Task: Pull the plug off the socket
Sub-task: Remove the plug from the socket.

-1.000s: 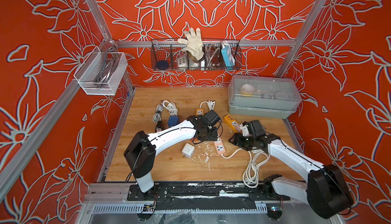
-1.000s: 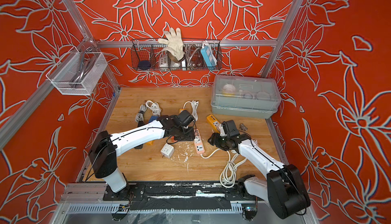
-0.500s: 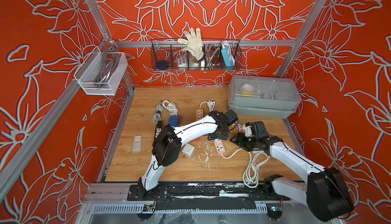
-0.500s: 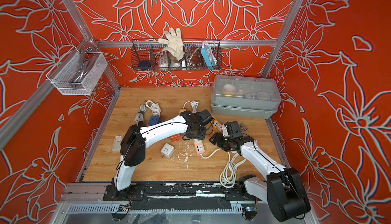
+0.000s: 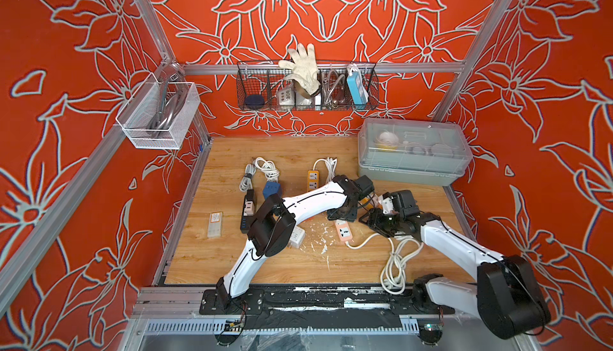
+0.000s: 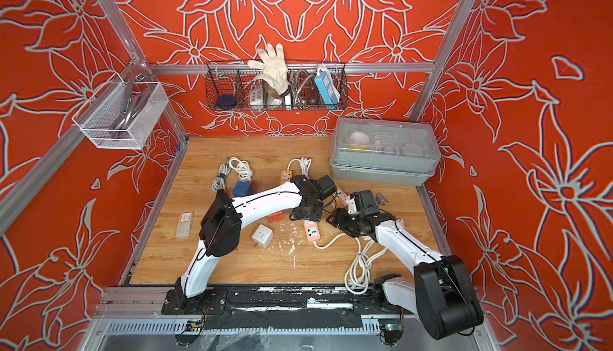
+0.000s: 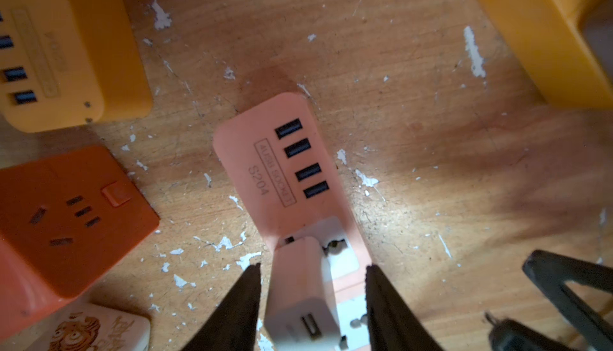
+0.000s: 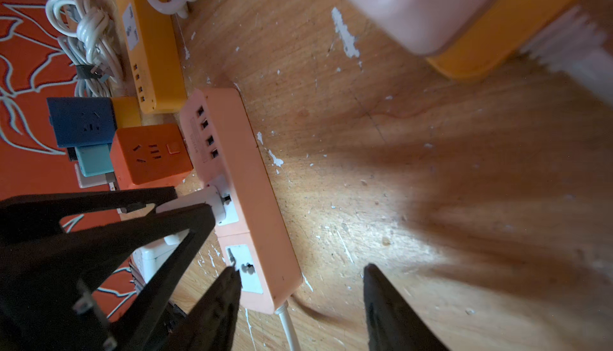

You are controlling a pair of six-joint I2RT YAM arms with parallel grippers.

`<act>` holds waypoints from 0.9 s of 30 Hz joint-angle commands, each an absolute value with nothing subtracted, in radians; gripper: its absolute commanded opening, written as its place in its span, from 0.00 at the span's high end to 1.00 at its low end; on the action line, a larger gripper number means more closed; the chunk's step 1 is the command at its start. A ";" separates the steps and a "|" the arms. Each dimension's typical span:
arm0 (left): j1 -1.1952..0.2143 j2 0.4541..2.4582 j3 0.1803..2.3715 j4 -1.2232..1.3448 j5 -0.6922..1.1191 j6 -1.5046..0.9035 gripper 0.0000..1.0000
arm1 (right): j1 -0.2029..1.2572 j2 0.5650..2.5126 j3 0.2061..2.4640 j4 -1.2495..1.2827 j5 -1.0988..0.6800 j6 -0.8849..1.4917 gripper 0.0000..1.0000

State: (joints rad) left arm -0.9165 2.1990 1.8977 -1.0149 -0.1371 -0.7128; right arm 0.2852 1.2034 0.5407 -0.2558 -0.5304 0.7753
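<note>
Scuffed wooden tabletop [image 5: 232, 266], orange floral walls [image 5: 331, 17]: white plug [image 7: 298, 283] seated in the pink power strip [image 7: 282, 167], left claw [image 7: 312, 267] astride it.
Left claw is released, a gap showing beside the plug; right claw [image 8: 300, 268] is spread too, one tip by the strip's cord-end socket [image 8: 245, 268], grasping nothing. Best, I judge: clench squarely on the plug's flat sides, pin the strip down with the right claw, pull straight along the pins. Plug: smooth, round-edged white plastic block, likely slippery. Strip: satin salmon plastic, rounded corners, four dark USB slots [image 7: 298, 157]. Wood grain is flecked with white chips [image 7: 225, 243].
</note>
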 commanded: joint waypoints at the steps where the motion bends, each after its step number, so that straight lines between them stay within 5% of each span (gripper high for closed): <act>1: -0.916 2.230 1.922 -1.042 -0.149 -0.705 0.53 | 0.277 1.218 0.525 -0.242 -0.560 0.787 0.38; 11: -0.893 2.246 1.910 -1.031 -0.138 -0.712 0.58 | 0.276 1.253 0.518 -0.200 -0.601 0.801 0.38; 18: -0.881 2.206 1.888 -0.994 -0.096 -0.704 0.77 | 0.276 1.281 0.512 -0.153 -0.644 0.816 0.39; 27: -0.824 2.020 1.646 -0.691 0.079 -0.659 0.84 | 0.279 1.384 0.509 0.014 -0.815 0.847 0.33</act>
State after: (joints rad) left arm -0.8524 2.1090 1.7016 -0.8169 -0.0135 -0.6827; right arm 0.2836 1.3476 0.5220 -0.0486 -0.7349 0.8337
